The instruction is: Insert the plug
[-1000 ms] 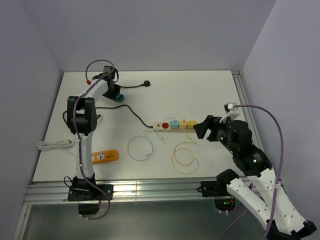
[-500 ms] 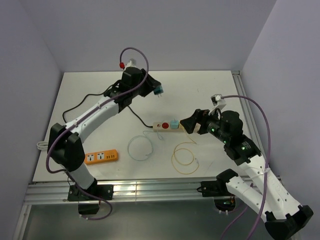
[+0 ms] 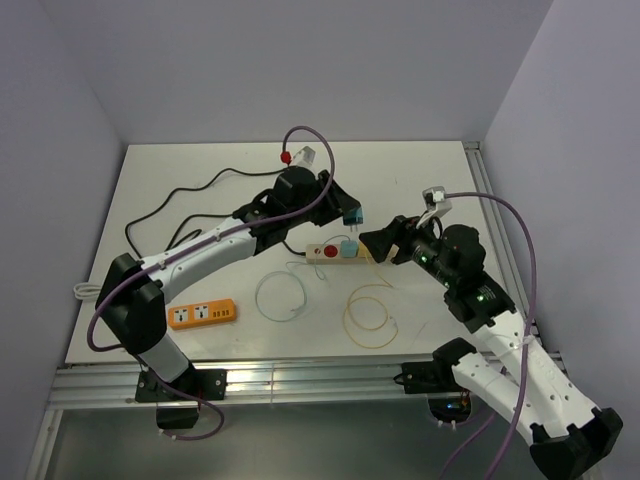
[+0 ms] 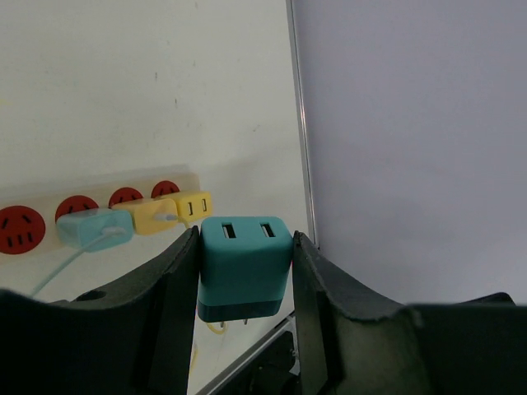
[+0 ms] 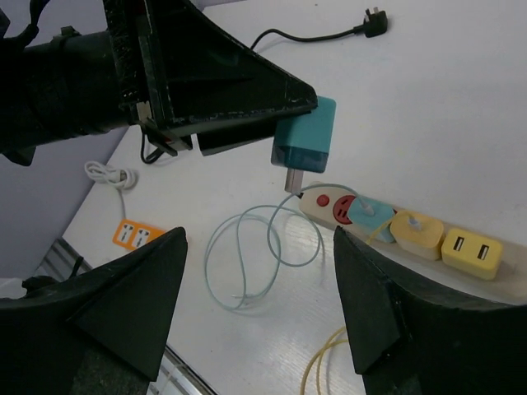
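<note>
Two robot arms meet over a white table (image 3: 420,180). The left gripper (image 3: 347,216) is clamped on a teal plug (image 4: 244,262) — its pads press the plug's two sides, and the prongs point down, held high above the table, near the middle of a beige power strip (image 5: 387,234). One light blue plug (image 5: 368,214) and two yellow plugs (image 5: 416,233) sit in that strip. The right gripper (image 3: 372,243) hovers over one end of the strip — fingers spread wide, grasping nothing.

White arms (image 3: 200,250), blk joints (image 3: 137,300), purple cables (image 3: 478,195).
</note>
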